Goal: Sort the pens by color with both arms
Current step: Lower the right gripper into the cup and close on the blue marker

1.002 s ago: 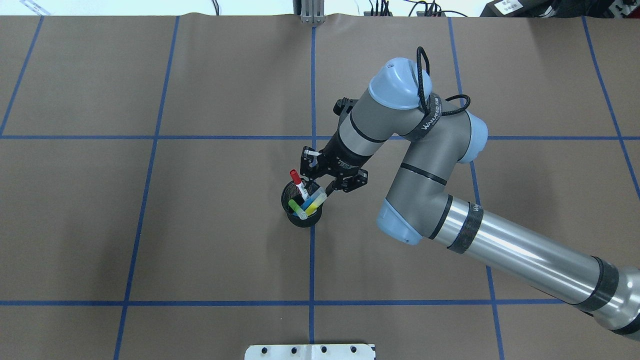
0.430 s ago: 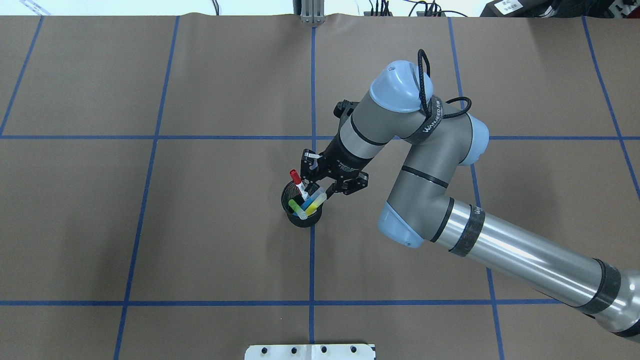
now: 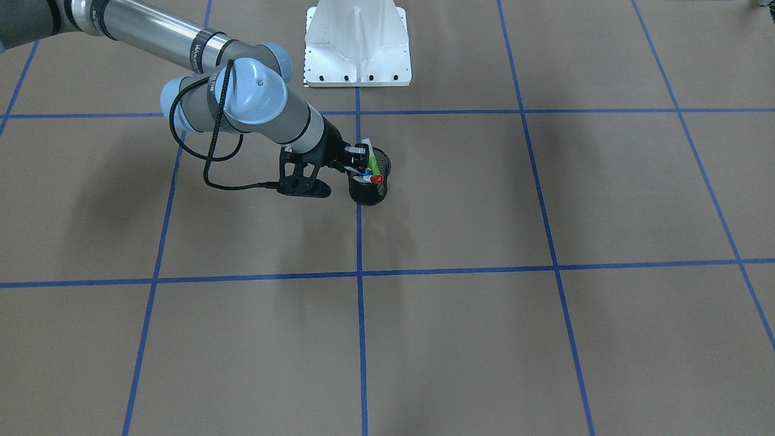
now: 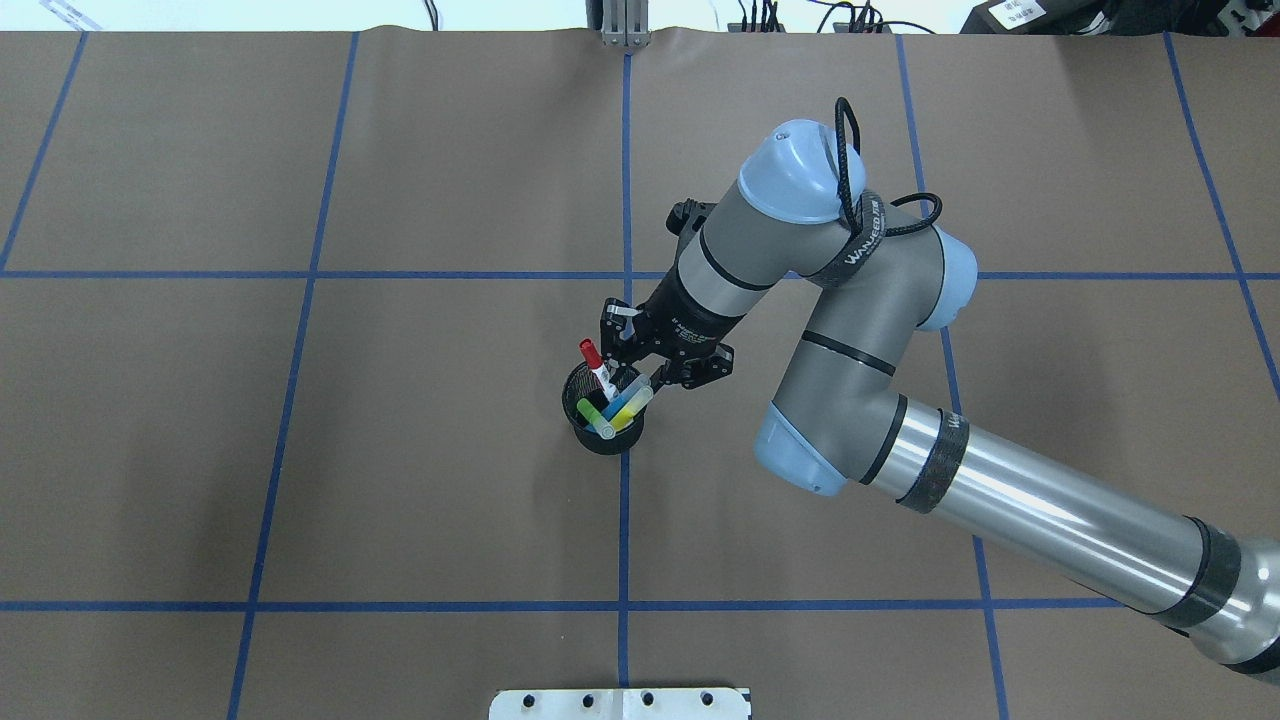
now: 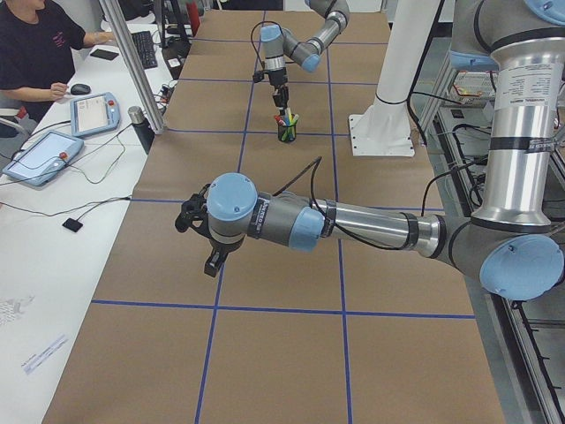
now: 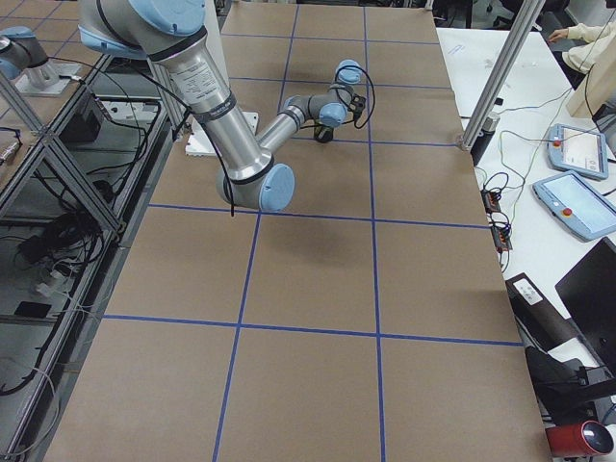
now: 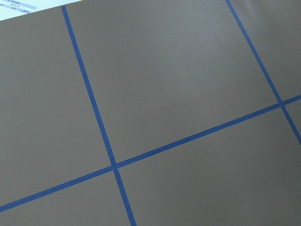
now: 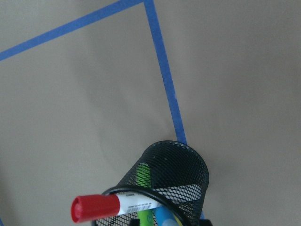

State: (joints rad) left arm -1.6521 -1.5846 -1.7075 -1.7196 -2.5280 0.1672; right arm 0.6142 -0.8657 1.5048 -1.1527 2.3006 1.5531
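Observation:
A black mesh cup stands at mid-table and holds all the pens. The red pen leans out toward the far side. The green pen and the blue pen sit lower in the cup, beside a yellow one. My right gripper hangs just over the cup's far-right rim, beside the red pen, open with its jaws spread. My left gripper shows only in the exterior left view, high over bare table far from the cup. I cannot tell whether it is open or shut.
Blue tape lines divide the brown table into squares. The white pedestal stands at the robot's edge. A side desk with tablets and a seated person runs along the far side of the table.
The right arm has edged slightly toward the cup. The pens and the cup have not moved.

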